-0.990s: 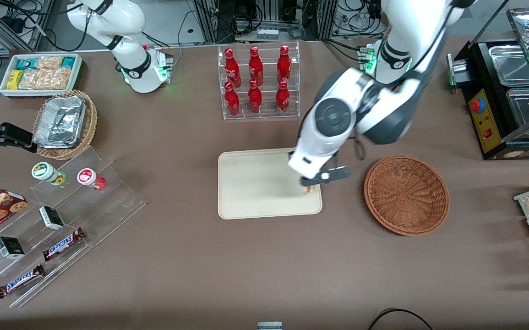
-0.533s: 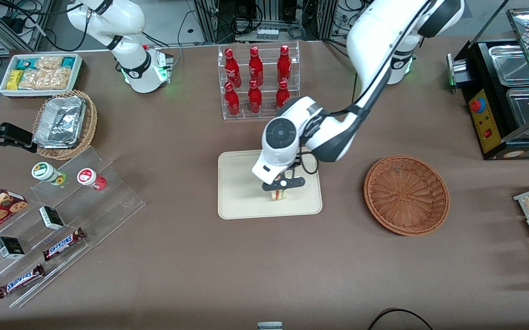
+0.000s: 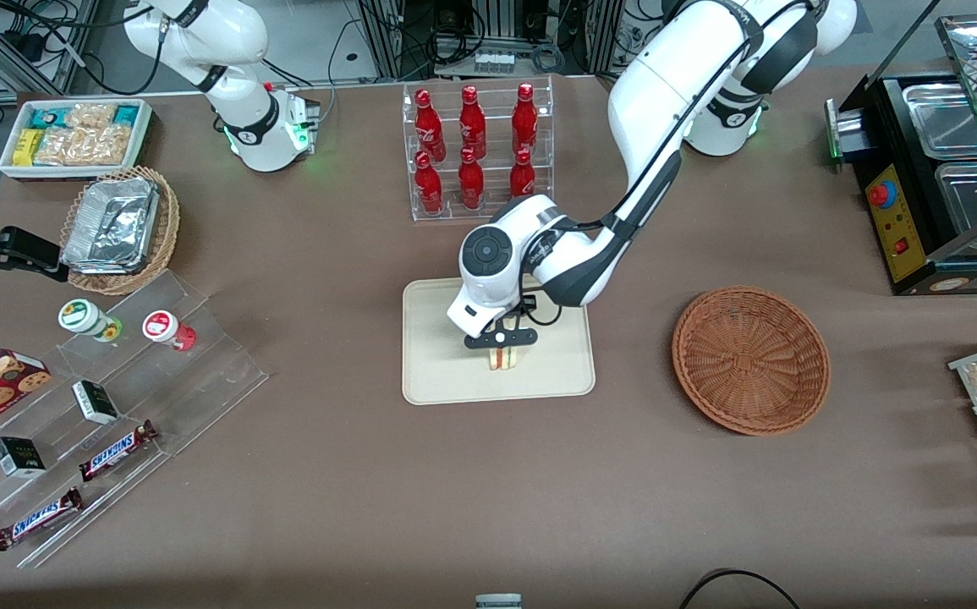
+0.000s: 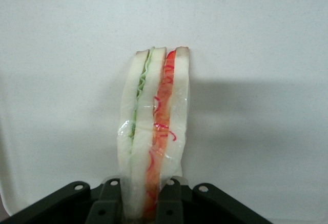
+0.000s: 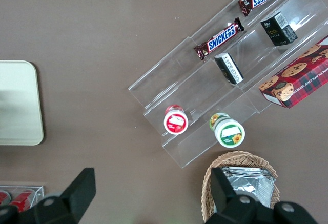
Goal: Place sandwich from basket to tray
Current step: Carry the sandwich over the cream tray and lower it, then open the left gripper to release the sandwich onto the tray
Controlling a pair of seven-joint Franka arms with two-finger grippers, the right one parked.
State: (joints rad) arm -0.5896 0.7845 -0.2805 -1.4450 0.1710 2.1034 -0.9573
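since your gripper (image 3: 501,340) grips the sandwich (image 3: 502,359) closed above the tray (image 3: 437,372), basket (image 3: 750,359) emptied, only lowering and release remain.

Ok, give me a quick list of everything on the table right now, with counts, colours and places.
sandwich: 1, white with red and green filling, over the tray, held.
tray: 1, cream, table middle.
basket: 1, reddish-brown wicker, beside the tray toward the working arm's end.
cola bottles: 6, red, in a clear rack farther from the camera than the tray.
foil trays: stack, silver, in a lighter basket toward the parked arm's end.
Snickers bars: 2, brown, on a clear stepped stand.
gripper: 1, black, above the tray, shut on the sandwich.
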